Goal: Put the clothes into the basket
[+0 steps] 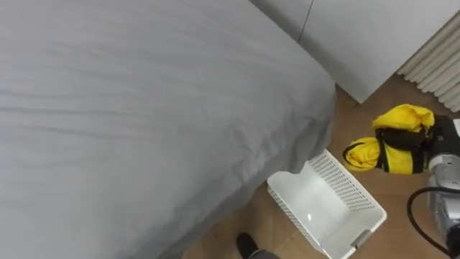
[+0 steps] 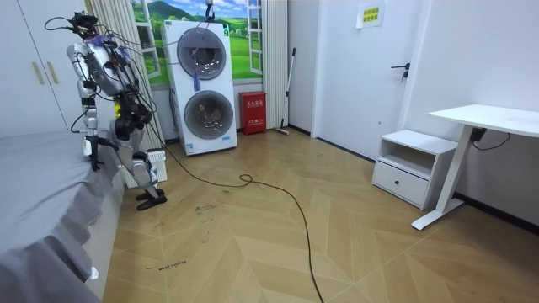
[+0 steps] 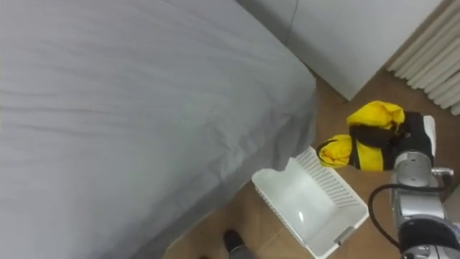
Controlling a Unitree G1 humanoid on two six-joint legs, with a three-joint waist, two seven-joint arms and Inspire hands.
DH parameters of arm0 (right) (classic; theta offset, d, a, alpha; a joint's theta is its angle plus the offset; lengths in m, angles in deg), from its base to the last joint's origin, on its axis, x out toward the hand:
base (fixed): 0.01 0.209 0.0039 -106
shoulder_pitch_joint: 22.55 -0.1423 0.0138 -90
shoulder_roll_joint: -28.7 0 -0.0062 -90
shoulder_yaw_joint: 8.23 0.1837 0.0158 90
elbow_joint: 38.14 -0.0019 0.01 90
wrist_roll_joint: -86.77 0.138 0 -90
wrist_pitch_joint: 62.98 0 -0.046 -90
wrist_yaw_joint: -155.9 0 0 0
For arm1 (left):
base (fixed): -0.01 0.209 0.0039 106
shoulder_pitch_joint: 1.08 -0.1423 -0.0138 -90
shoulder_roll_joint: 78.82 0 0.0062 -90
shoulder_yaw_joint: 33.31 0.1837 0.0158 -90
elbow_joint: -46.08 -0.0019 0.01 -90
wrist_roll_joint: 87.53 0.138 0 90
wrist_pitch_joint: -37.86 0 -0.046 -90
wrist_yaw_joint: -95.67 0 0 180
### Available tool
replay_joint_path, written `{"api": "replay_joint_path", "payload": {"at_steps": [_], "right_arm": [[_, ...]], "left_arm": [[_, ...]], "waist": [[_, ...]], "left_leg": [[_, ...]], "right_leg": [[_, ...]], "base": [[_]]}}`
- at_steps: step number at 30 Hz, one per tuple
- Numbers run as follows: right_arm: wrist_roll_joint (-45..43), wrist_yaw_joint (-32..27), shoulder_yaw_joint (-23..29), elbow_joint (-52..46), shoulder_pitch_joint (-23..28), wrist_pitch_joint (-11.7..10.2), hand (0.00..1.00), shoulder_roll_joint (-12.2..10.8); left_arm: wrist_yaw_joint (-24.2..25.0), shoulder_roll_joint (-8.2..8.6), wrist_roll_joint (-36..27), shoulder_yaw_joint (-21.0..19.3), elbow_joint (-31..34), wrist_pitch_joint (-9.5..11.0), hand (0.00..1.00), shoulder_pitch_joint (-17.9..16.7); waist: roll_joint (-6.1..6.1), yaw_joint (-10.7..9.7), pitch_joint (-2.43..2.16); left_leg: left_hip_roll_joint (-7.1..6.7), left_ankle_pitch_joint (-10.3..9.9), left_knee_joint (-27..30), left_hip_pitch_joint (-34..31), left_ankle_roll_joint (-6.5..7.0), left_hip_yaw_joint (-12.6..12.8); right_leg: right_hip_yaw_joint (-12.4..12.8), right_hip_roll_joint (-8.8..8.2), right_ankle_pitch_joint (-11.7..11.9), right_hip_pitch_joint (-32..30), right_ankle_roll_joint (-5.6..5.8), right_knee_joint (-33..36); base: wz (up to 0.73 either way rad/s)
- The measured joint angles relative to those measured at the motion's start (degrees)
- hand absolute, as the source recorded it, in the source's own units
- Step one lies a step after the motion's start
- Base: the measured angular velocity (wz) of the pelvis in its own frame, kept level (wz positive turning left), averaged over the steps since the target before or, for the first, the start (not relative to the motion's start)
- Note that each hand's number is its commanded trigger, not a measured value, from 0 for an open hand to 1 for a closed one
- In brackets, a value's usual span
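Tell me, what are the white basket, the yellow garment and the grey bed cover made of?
White basket: likely rigid plastic, smooth and glossy; perforated walls, a glint inside. Yellow garment: soft, thin cloth, bunched into folds in the right hand. Grey bed cover: matte woven fabric, judging by its fine wrinkles.

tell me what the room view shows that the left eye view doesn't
Room view: the stacked washer and dryer, red box, white desk and bedside cabinet. Left eye view: the right hand curled round yellow clothes, off to the side of the white basket. Shared: the grey bed and wooden floor.
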Motion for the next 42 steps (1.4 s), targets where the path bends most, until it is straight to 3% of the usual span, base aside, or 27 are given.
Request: {"api": "replay_joint_path", "payload": {"at_steps": [5,7,8,9,15,22,29,37,40,42], "right_arm": [[0.7,0.0,-0.6,3.9,-1.4,-0.3,1.0,0.0],[0.7,-0.5,-0.6,5.6,-2.2,-0.4,0.77,0.2],[0.7,-0.5,-0.7,6.7,-2.7,-0.5,0.33,0.2],[0.7,-0.5,-0.8,7.3,-2.9,-0.5,0.0,0.2],[0.3,-1.5,-0.8,11.8,-3.1,-0.6,0.0,0.2],[0.1,-3.0,-0.8,11.8,-3.0,-0.7,0.0,0.2],[0.1,-3.8,-0.5,11.8,-2.8,-0.7,0.0,0.2],[2.0,-3.7,-0.5,10.1,-0.4,-0.7,0.0,0.2],[2.3,-3.2,-0.5,7.3,1.7,-0.7,0.0,-0.4],[1.6,-2.5,-0.6,1.9,5.5,-0.7,0.0,-1.9]], "left_arm": [[0.4,-0.23,0.0,0.4,0.0,0.6,0.0,0.9],[0.4,-0.25,0.0,1.0,-0.1,0.6,0.0,1.5],[0.4,-0.24,0.0,1.1,-0.3,0.6,0.0,1.9],[0.4,-0.25,0.0,1.1,-0.4,0.6,0.0,2.1],[0.4,-0.69,0.1,1.0,-0.3,0.7,0.0,2.6],[0.4,-0.77,0.1,0.9,-0.3,0.7,0.0,2.7],[0.4,-0.83,0.1,0.8,-0.6,0.7,0.0,2.7],[0.4,-0.56,-0.1,0.9,-1.9,0.7,0.0,2.9],[0.4,-0.67,-0.2,0.8,-2.7,0.7,0.0,2.9],[0.4,-0.8,-0.4,0.7,-3.5,0.7,0.0,2.9]], "waist": [[-0.03,1.0,0.02],[-0.1,1.8,0.06],[-0.12,2.0,0.08],[-0.18,2.1,0.12],[-0.86,2.1,0.57],[-1.06,2.1,0.67],[-1.48,1.7,0.47],[-1.79,1.3,0.29],[-2.62,1.5,0.16],[-3.41,1.5,-0.16]], "left_leg": [[-0.07,0.3,0.8,-1.2,-0.15,-2.0],[-0.06,0.4,0.9,-1.4,-0.26,-2.5],[-0.06,0.4,1.0,-1.6,-0.35,-2.9],[-0.07,0.5,1.0,-1.7,-0.4,-3.3],[-0.32,0.8,1.4,-1.7,-0.75,-5.9],[-0.46,0.9,1.3,-1.7,-0.91,-7.2],[-0.79,1.0,1.3,-1.6,-1.1,-10.3],[-0.75,1.0,0.8,-0.1,-1.12,-11.3],[-0.82,1.1,0.4,1.1,-1.24,-11.4],[-0.82,1.2,0.3,1.9,-1.39,-11.8]], "right_leg": [[-1.7,-0.61,-0.6,-0.5,-0.44,0.1],[-2.0,-0.68,-0.7,-0.5,-0.56,0.0],[-2.3,-0.79,-0.8,-0.6,-0.63,-0.1],[-2.8,-0.93,-0.8,-0.5,-0.76,-0.1],[-4.6,-1.61,-2.1,0.4,-1.28,-0.1],[-4.8,-1.66,-2.2,0.5,-1.4,-0.2],[-5.0,-1.66,-2.1,1.4,-1.34,-1.1],[-5.9,-1.78,-1.8,3.4,-1.39,-2.2],[-5.9,-1.75,-1.8,4.4,-1.44,-2.3],[-6.1,-1.75,-1.9,5.3,-1.58,-2.7]], "base": [[0.19],[0.1],[0.16],[0.18],[0.21],[0.01],[0.02],[0.04],[0.01],[0.03]]}}
